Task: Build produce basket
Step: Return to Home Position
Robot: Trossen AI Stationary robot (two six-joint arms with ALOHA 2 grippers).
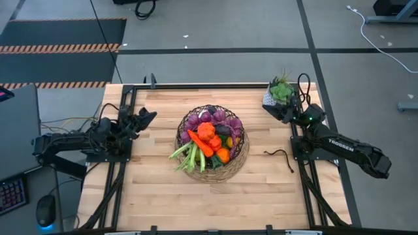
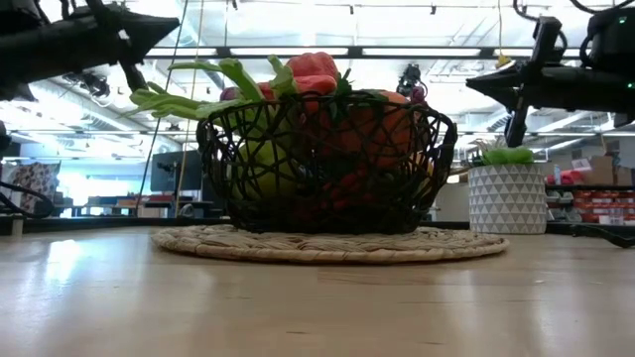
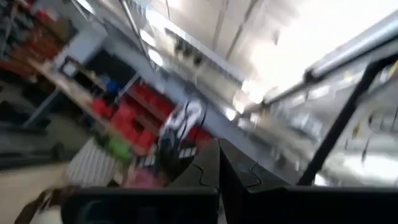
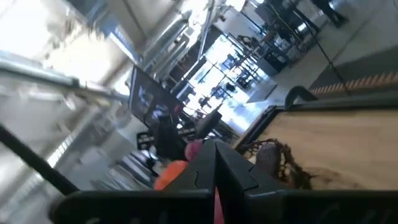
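Surface point(image 1: 261, 196): wood-block top, with the wire basket point(image 1: 244, 149) at centre on its woven mat point(image 2: 327, 245). The produce point(image 1: 209, 136) is heaped in it, above the rim. Both arms are drawn to their own sides and raised near their bases, forearms roughly level in the low view. Left tool point(image 1: 150, 116) points toward the basket and is well apart from it; fingers closed together, empty. Right tool point(image 1: 275, 109) is at the far right corner, fingers likewise closed on nothing, just beside the potted plant point(image 1: 279, 93); cannot tell whether they touch. Main risk, my judgement: a swing of the right arm while folding home clips the pot and tips it. Second: the leek point(image 1: 185, 155) hangs over the rim on the left arm's side, so a jolt to the surface could shed a piece. Minor: the loose black cable point(image 1: 279, 155) by the right arm's base could snag.
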